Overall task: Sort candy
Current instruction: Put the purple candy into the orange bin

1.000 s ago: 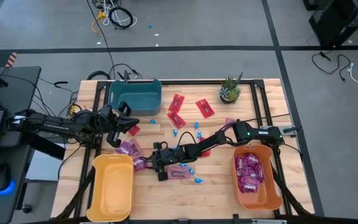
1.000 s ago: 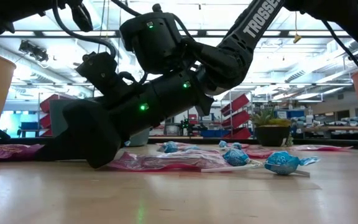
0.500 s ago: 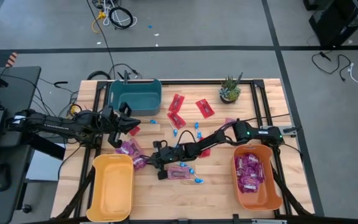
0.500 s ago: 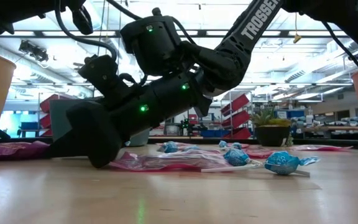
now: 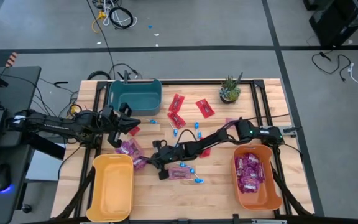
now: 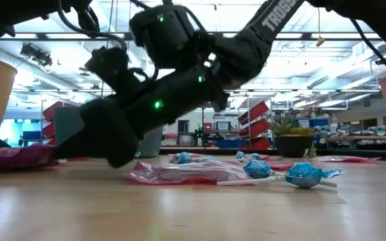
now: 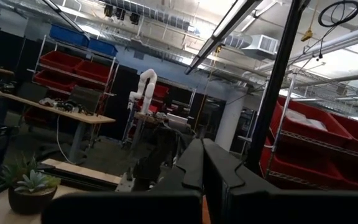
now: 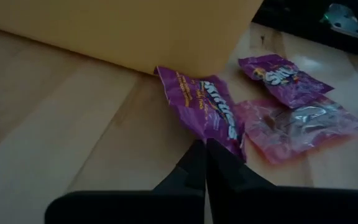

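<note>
High view: my right tool (image 5: 149,161) lies low over the surface (image 5: 216,193), beside the yellow bin (image 5: 112,186), at the purple packets (image 5: 129,149). My left tool (image 5: 131,124) waits near the teal bin (image 5: 135,94). More purple packets fill the orange bin (image 5: 252,176).

Low view: blue lollipops (image 6: 305,175) lie on the surface.

Left wrist view: my left tool's fingers (image 7: 211,167) are pressed together, holding nothing.

Right wrist view: my right tool (image 8: 205,163) is fully closed, pinching the edge of a purple packet (image 8: 205,107) lying against the yellow bin.
</note>
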